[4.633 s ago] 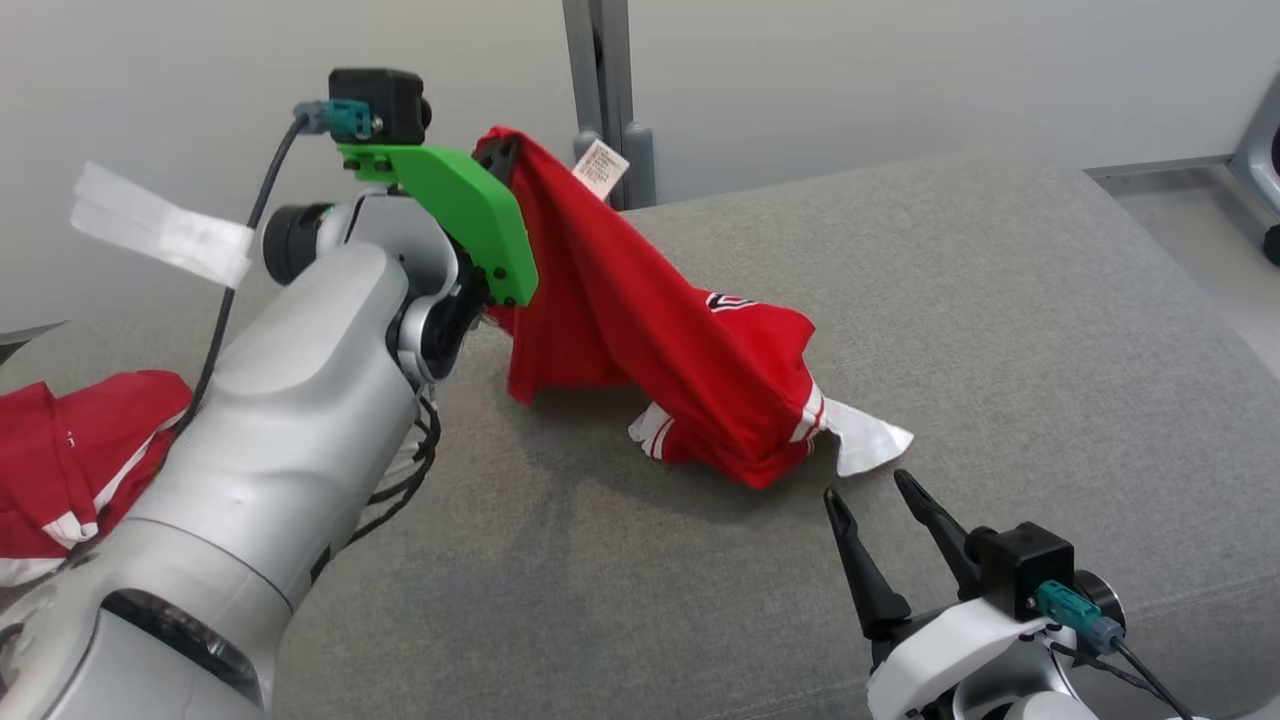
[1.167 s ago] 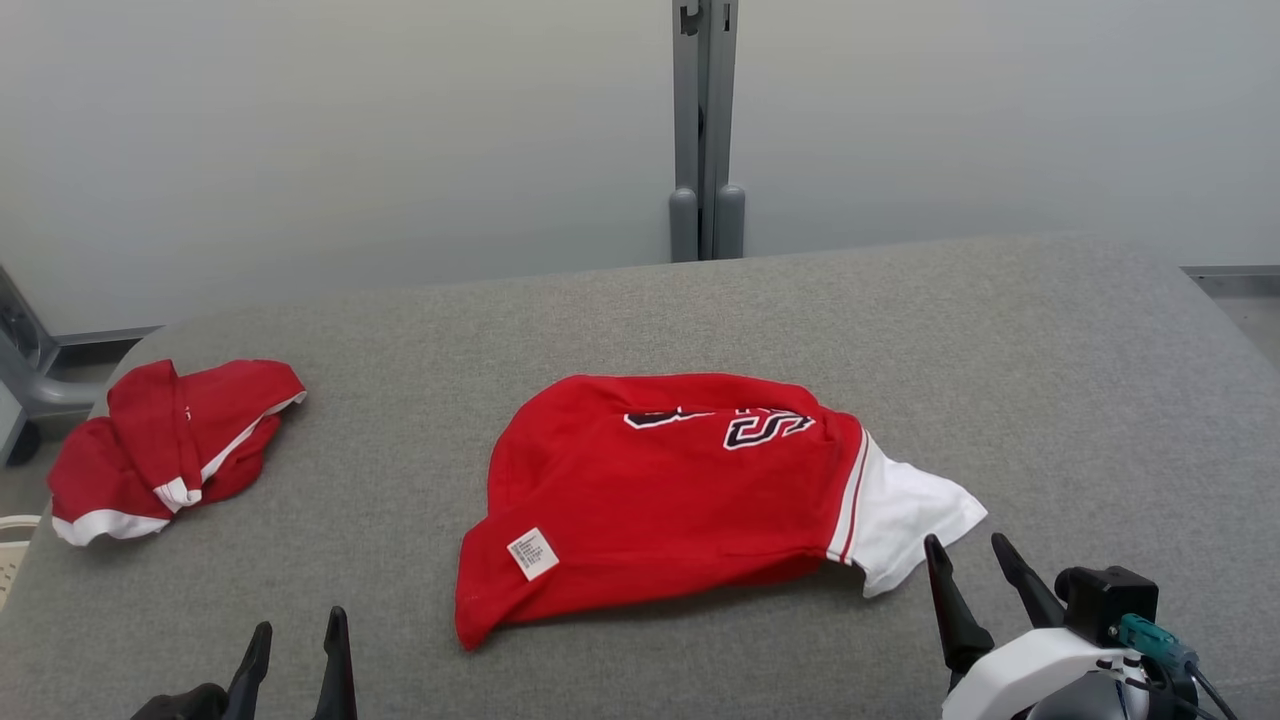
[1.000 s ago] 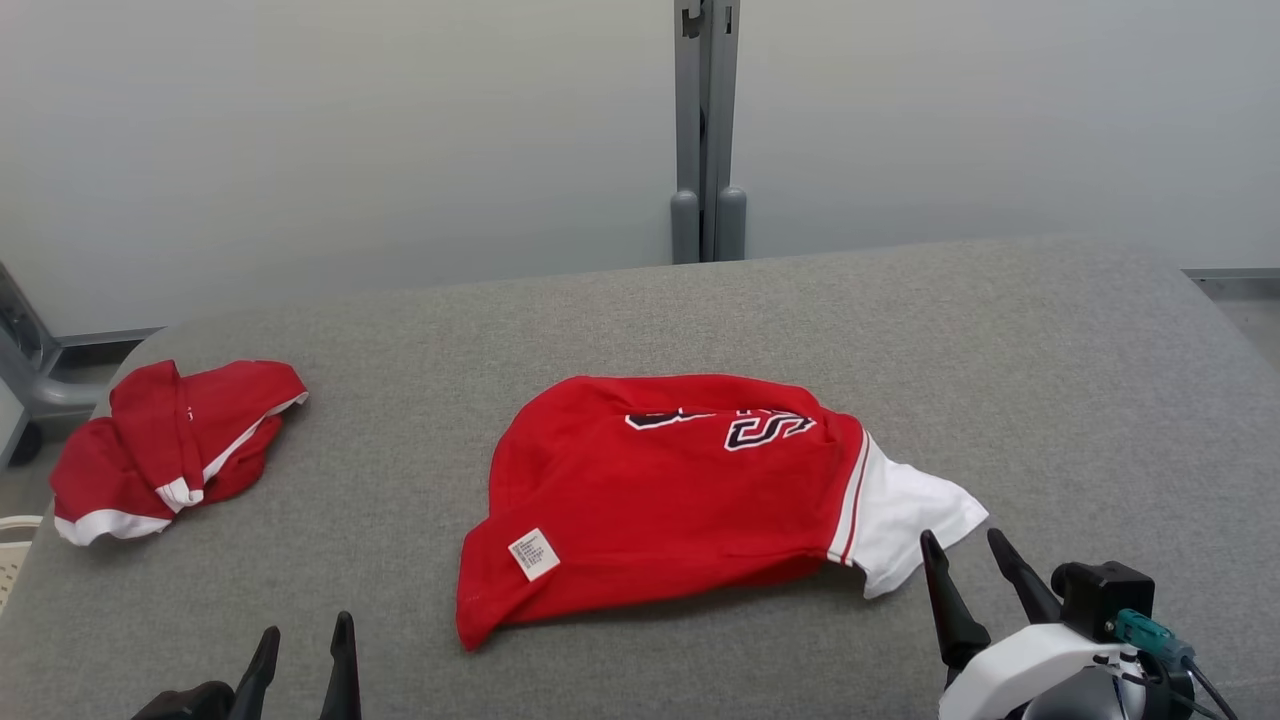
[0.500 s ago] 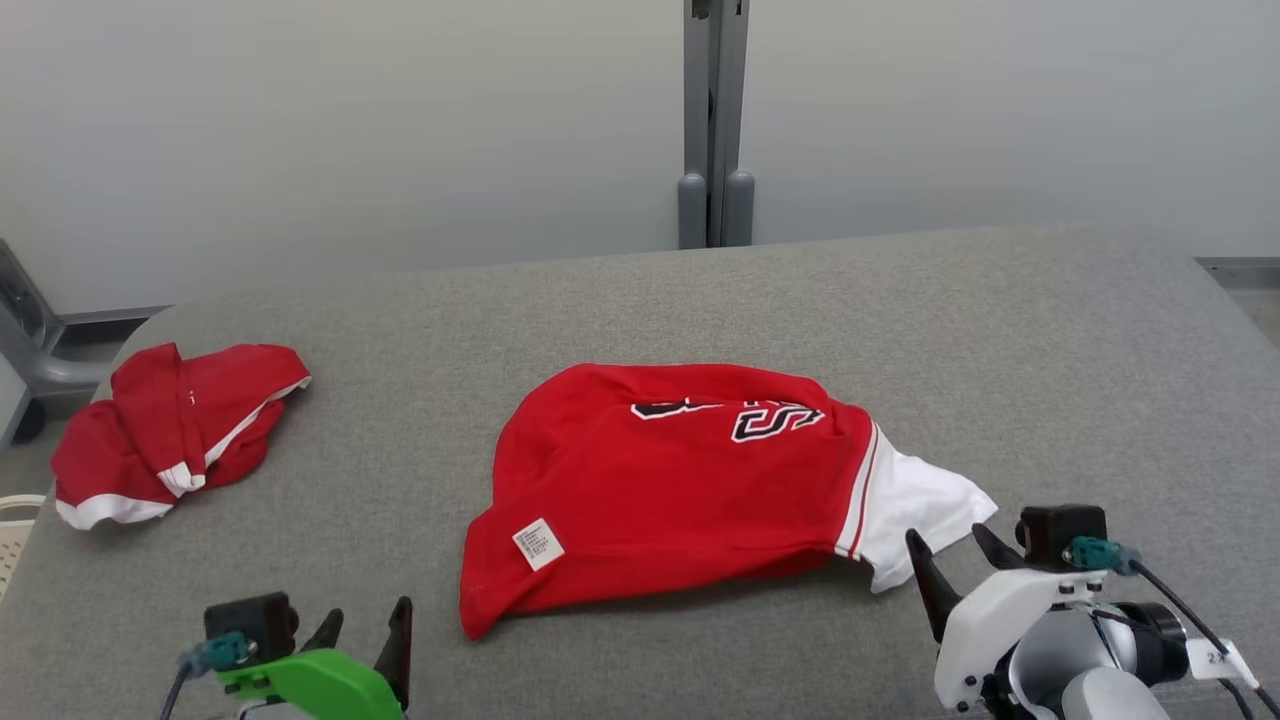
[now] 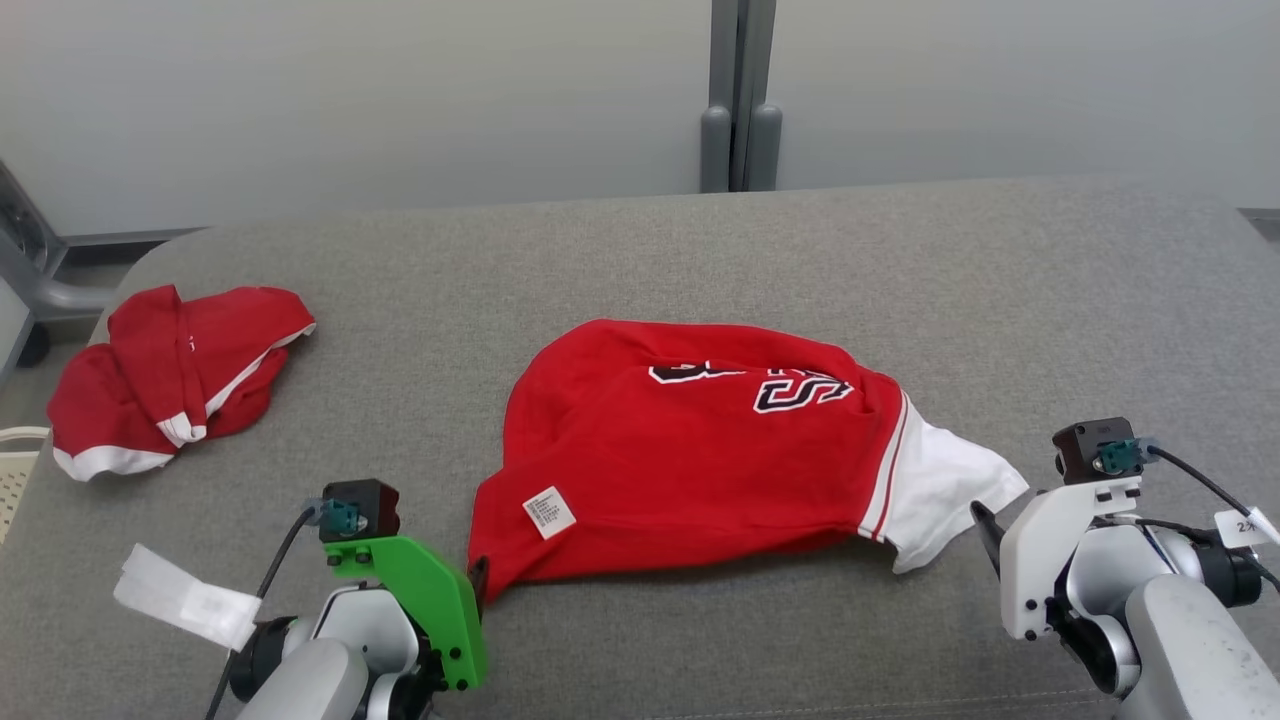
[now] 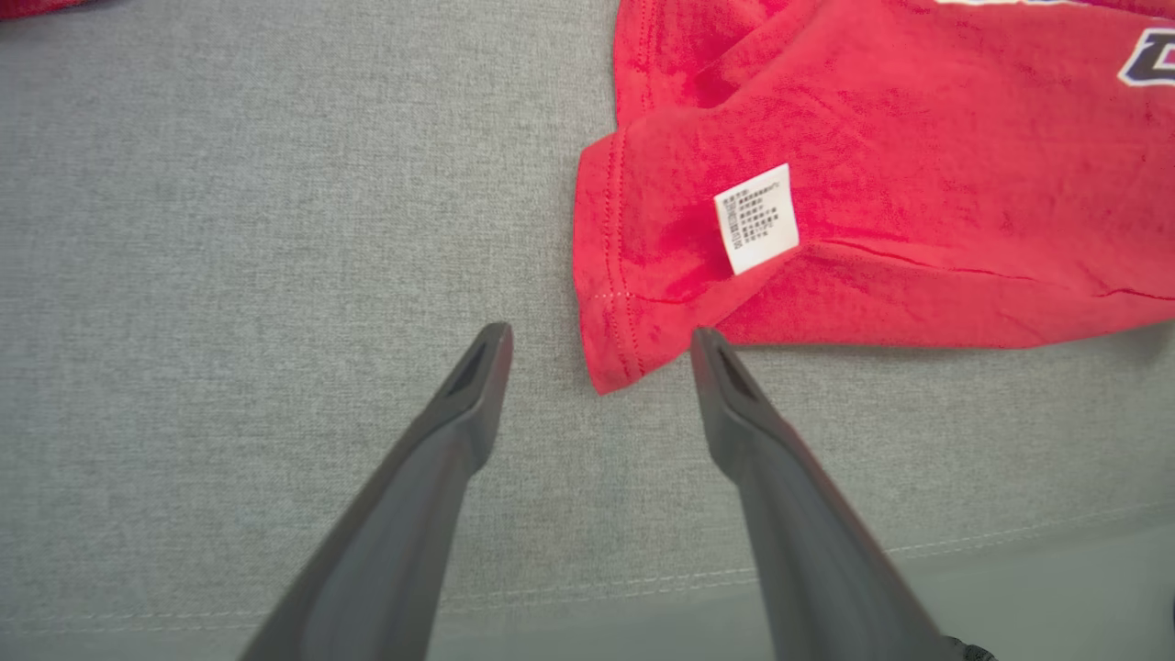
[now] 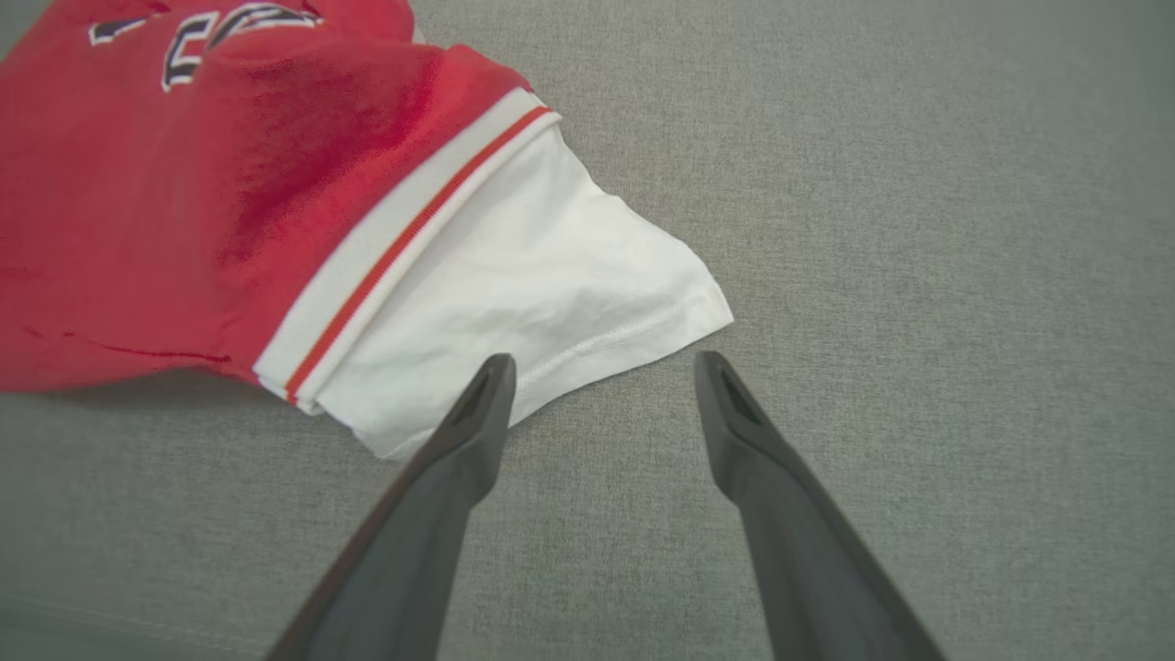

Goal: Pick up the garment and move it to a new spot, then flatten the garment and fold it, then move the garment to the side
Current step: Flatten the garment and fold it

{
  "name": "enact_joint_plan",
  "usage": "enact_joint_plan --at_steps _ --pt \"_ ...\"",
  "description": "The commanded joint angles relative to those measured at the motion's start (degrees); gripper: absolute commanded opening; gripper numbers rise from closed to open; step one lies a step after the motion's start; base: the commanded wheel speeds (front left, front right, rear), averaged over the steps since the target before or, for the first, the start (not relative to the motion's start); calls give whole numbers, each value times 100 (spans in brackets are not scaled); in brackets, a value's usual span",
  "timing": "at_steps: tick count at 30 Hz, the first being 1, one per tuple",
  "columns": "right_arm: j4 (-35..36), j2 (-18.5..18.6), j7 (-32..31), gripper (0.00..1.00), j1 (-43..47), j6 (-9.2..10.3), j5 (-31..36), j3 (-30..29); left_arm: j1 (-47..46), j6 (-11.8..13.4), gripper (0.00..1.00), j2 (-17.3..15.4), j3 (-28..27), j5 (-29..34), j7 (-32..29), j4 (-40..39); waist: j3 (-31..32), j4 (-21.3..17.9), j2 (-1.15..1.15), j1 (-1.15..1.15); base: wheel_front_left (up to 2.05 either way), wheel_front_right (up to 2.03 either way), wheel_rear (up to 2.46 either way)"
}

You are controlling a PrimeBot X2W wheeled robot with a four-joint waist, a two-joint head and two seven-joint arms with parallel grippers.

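Poising the left gripper [image 6: 598, 332], jaws spread wide and empty, at the near hem corner of the red shirt [image 5: 700, 450], just short of its white label [image 6: 755, 218]. Setting the right gripper [image 7: 603, 360] the same way, spread and holding nothing, at the hem of the white sleeve [image 7: 532, 294]; hovering above, not touching. Lying rumpled and doubled over in the middle of the grey pad [image 5: 700, 250], lettering up, not yet flattened.

Probably light, limp and a little clingy on the woven cover; likely to sag and fold on itself if lifted by one point. Best taken at two well-spread points: the stitched hem corner on the left, the sleeve cuff or striped seam on the right. Worth guarding against a pinch that catches only the top layer.

Farther left, near the pad's edge, a second red garment [image 5: 170, 385], bunched and well apart. Beyond, a grey post [image 5: 738, 100] against a pale wall.
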State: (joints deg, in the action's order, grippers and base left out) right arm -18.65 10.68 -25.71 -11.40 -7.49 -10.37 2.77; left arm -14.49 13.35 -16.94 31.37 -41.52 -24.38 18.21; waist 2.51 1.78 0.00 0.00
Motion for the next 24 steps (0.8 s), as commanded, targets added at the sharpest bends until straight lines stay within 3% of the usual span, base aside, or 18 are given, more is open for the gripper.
enact_joint_plan --at_steps 1,13,19,24 --pt "-99 76 -48 100 -118 0 -26 -21 -194 -23 100 38 47 64 -99 96 -159 78 0 0 0 0 0" --pt "-673 383 -109 100 -829 0 96 -151 -1115 -96 100 289 315 174 -628 557 -668 165 0 0 0 0 0" --pt "-992 433 30 100 -1206 0 165 -152 -1343 4 100 289 409 222 -914 807 -907 185 0 0 0 0 0" --pt "-1146 486 107 100 -1411 0 199 -117 -1379 -64 100 291 393 133 -927 889 -1092 220 0 0 0 0 0"
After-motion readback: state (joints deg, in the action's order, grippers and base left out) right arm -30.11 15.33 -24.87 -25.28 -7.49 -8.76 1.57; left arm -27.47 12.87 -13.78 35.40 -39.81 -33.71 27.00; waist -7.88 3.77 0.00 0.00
